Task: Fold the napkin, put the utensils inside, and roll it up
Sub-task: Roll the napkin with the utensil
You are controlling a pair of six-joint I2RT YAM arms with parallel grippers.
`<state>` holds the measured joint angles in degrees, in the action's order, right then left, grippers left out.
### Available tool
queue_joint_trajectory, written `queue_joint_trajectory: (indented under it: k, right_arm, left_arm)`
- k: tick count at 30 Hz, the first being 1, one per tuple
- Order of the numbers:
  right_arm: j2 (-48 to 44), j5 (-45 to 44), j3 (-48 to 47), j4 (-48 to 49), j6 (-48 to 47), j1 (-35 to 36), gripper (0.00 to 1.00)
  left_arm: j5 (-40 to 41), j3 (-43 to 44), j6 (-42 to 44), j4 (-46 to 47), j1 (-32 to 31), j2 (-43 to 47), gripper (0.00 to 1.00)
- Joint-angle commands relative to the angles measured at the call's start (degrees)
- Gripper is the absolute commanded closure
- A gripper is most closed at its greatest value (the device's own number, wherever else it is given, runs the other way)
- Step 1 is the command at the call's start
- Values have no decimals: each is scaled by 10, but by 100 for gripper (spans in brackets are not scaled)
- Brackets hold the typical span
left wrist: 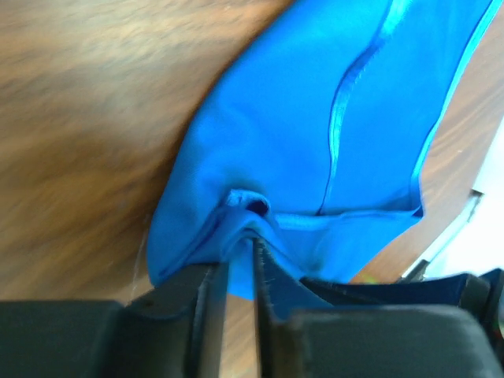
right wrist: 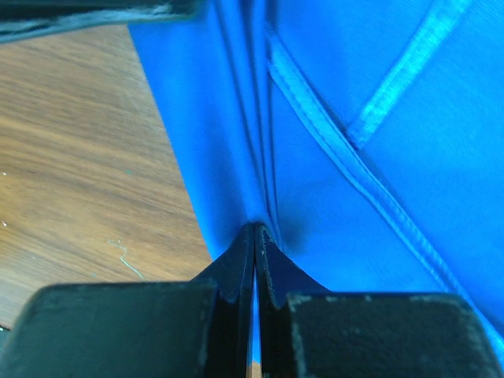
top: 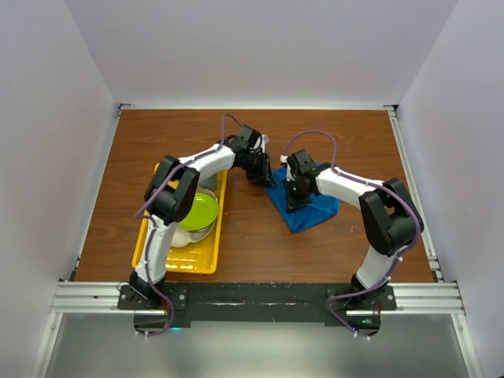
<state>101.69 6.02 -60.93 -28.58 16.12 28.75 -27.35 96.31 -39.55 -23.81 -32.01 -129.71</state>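
Observation:
The bright blue napkin (top: pixel 309 211) lies folded on the wooden table, right of centre. My left gripper (top: pixel 260 178) is at its far left corner. In the left wrist view the jaws of the left gripper (left wrist: pixel 240 250) stand slightly apart, with a bunched fold of the napkin (left wrist: pixel 299 134) resting at their tips and wood showing through the gap. My right gripper (top: pixel 293 197) is down near the cloth's left edge. In the right wrist view the right gripper (right wrist: pixel 256 234) is shut on a pinched ridge of the napkin (right wrist: pixel 354 181). The utensils are out of view.
A yellow tray (top: pixel 206 264) sits at the left, under the left arm, holding a green bowl (top: pixel 201 211) stacked on a pale one. White walls enclose the table on three sides. A metal rail runs along the near edge.

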Motion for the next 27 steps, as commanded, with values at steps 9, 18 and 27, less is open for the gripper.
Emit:
queue_joint_trajectory:
  k: [9, 18, 27]
  right_arm:
    - [74, -54, 34, -12, -8, 1, 100]
    - [72, -59, 19, -26, -7, 0, 100]
    - [55, -57, 20, -19, -16, 1, 96]
  left_arm:
    - [-88, -118, -56, 99, -1, 112, 90]
    - [-95, -97, -65, 138, -17, 38, 97]
    - [-50, -98, -60, 113, -5, -34, 100]
